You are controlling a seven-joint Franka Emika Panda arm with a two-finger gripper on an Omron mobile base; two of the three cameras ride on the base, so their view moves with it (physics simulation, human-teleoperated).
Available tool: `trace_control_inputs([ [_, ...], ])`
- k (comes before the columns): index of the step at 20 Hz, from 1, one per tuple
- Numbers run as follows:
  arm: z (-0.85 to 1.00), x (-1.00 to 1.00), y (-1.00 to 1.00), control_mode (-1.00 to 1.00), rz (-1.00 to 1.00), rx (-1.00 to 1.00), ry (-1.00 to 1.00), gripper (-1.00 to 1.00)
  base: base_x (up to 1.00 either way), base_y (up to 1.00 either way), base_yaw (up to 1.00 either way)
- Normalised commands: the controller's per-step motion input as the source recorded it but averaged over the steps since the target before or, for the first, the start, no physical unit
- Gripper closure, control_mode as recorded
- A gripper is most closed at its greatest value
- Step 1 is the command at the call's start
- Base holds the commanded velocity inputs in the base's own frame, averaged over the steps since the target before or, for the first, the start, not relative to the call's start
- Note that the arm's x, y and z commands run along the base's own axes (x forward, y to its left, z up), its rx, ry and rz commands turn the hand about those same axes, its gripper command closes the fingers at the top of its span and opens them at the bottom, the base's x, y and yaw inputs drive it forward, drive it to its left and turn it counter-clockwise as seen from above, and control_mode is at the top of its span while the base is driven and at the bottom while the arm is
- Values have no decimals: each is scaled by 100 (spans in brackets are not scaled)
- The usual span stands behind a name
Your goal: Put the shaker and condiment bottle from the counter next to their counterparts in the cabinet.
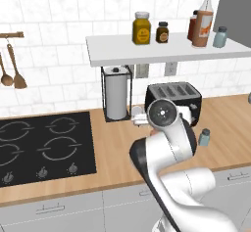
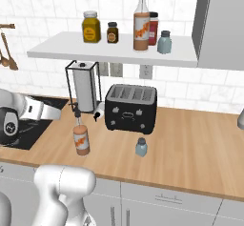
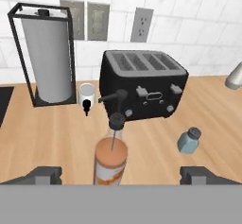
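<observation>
The condiment bottle point(image 2: 81, 139), orange-brown with a black spout, stands upright on the wooden counter point(image 2: 190, 144) in front of the toaster's left end. In the hand view the condiment bottle point(image 3: 111, 159) stands low and central. My gripper point(image 3: 121, 175) is open, its fingertips point(image 3: 45, 173) spread wide to either side of the bottle and not touching it. The small blue-grey shaker point(image 2: 141, 147) stands on the counter to the bottle's right. On the white cabinet shelf point(image 2: 62, 48) stand the counterparts: a twin sauce bottle point(image 2: 141, 29) and a twin shaker point(image 2: 164, 42).
A black toaster point(image 2: 131, 107) and a paper towel holder point(image 2: 85, 89) stand behind the bottle, with a small white cup point(image 3: 86, 94) between them. The hob point(image 1: 44, 143) lies to the left. The shelf also holds a yellow jar point(image 2: 90, 27), a brown jar point(image 2: 112, 32) and a red bottle point(image 2: 153, 27).
</observation>
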Motion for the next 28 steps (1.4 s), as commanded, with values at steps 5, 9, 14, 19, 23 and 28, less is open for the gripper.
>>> trace_control_inputs([
  [5, -37, -8, 9, -100, 0, -7, -13, -100, 0, 0, 0],
  [9, -84, 2, 3, -100, 0, -15, -31, -100, 0, 0, 0],
  [14, -70, 1, 4, -100, 0, -9, -33, -100, 0, 0, 0],
  [19, -28, 22, -54, -100, -4, 16, 0, -100, 0, 0, 0],
  [23, -39, 34, -18, -100, -9, 8, -2, -100, 0, 0, 0],
  [28, -44, 25, 0, -100, -2, -2, -15, -100, 0, 0, 0],
])
